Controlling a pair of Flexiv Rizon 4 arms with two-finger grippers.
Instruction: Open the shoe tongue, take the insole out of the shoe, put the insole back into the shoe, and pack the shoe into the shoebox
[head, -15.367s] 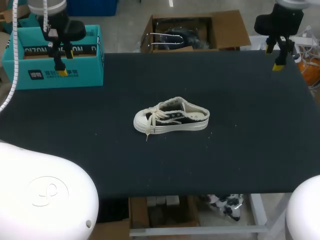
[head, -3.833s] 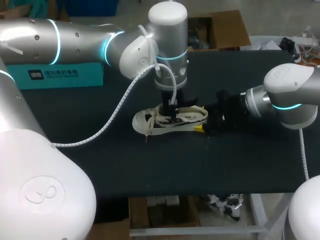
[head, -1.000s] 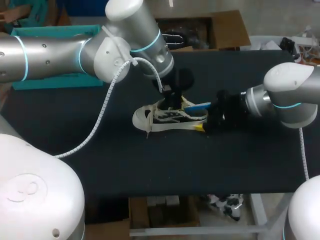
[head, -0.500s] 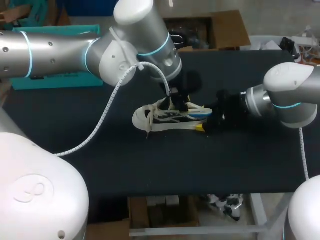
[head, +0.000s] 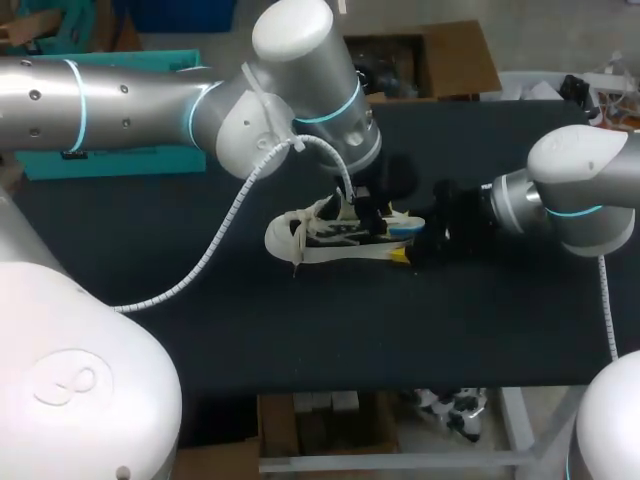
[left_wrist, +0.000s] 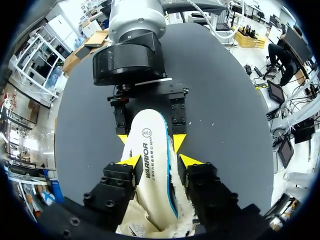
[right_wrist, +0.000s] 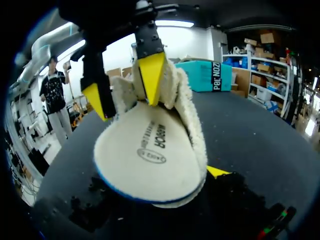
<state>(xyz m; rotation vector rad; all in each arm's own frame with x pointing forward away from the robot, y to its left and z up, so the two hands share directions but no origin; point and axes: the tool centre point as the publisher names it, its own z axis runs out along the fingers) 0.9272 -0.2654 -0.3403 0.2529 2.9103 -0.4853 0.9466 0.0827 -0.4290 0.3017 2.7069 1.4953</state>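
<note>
Teal shoebox (head: 110, 162) stands at the table's far left in the head view, well apart from the shoe (head: 310, 240) mid-table, whose blue-edged insole (head: 405, 226) juts over the heel under the left gripper (head: 378, 215), the right gripper (head: 405, 252) at the heel; the left wrist view shows the left fingertips (left_wrist: 131, 161) part open about the insole. In the right wrist view the insole overhangs the heel; whether the right gripper clamps I cannot tell; the insole step looks midway, packing undone.
</note>
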